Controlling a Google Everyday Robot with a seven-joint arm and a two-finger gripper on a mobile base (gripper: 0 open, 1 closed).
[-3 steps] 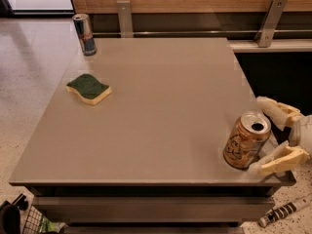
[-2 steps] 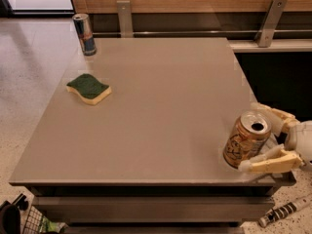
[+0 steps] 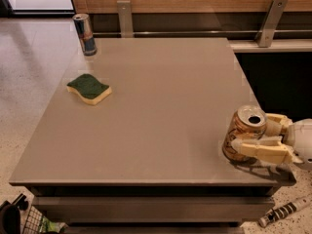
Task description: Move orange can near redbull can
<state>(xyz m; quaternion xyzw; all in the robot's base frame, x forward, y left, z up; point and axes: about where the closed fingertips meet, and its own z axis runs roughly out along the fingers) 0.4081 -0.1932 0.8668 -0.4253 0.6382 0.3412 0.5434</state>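
The orange can (image 3: 241, 135) stands near the table's (image 3: 165, 91) front right corner, with its silver top and pull-tab hole showing. My gripper (image 3: 251, 131) reaches in from the right, with one pale finger across the can's front and the other behind its top; the fingers are closing on it. The redbull can (image 3: 85, 33), slim and blue-silver, stands upright at the table's far left corner, far from the orange can.
A green and yellow sponge (image 3: 89, 88) lies on the left part of the table. Two metal brackets (image 3: 124, 17) rise along the wooden wall behind. A wire basket (image 3: 29, 222) sits on the floor at the front left, and a speckled stick (image 3: 282, 212) lies at the front right.
The gripper has moved left around the orange can and its fingers have drawn together around it. The orange can has shifted slightly; the sponge and redbull can have stayed in place.
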